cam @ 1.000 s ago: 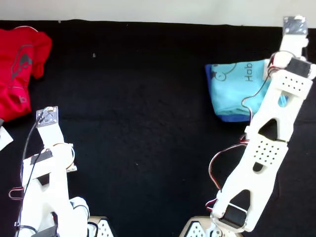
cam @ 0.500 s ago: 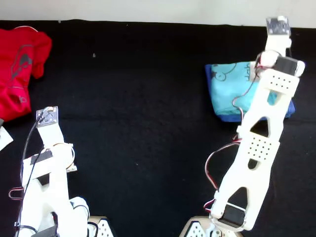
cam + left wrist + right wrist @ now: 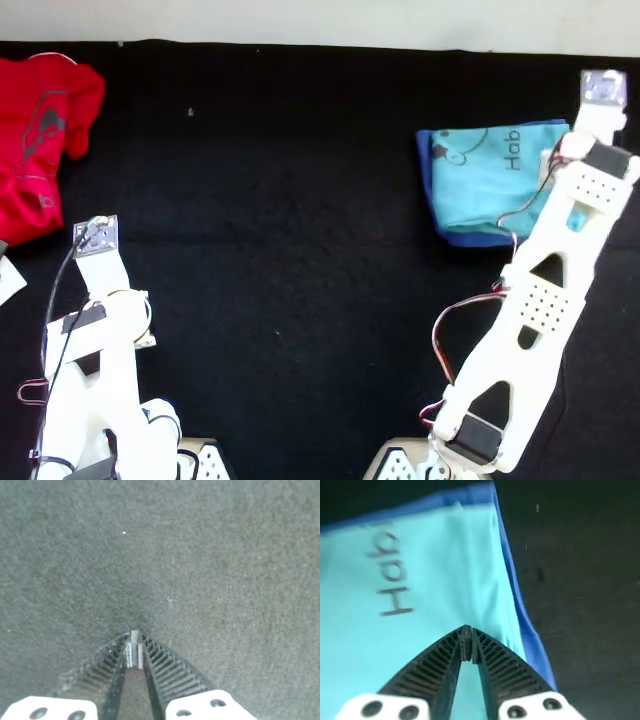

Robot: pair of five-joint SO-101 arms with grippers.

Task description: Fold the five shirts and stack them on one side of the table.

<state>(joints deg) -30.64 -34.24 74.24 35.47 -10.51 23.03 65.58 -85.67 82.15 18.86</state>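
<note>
1. Nearest the bottom edge of the high view, the white plastic left arm [image 3: 95, 360] is seen folded back low at the near left of the table.
2. The left gripper [image 3: 133, 647], with black ribbed fingers, is shown clenched in its wrist view: the tips are pressed together with nothing held between them, and bare black felt-like table cover [image 3: 200, 555] lies under it.
3. A small white scrap [image 3: 8, 280] is found at the left edge of the table, just beside the left arm.
4. The white plastic right arm [image 3: 545, 300] is stretched from the near right toward the far right corner, with thin red wires [image 3: 450, 320] looped along its side.
5. The right gripper [image 3: 468, 642] is likewise clenched, tips met, over the folded turquoise shirt [image 3: 420, 580]. No cloth is seen caught between the tips, and whether they touch the fabric cannot be told.
6. The turquoise shirt [image 3: 480, 185], printed with dark lettering, is laid flat on a folded blue shirt [image 3: 470, 238], whose edge sticks out along its near and far sides. This pile sits on the right half of the table, partly covered by the right arm.
7. Well apart, at the far left corner, a crumpled red shirt [image 3: 35, 140] with a grey print is left unfolded on the black cover [image 3: 290, 200].
</note>
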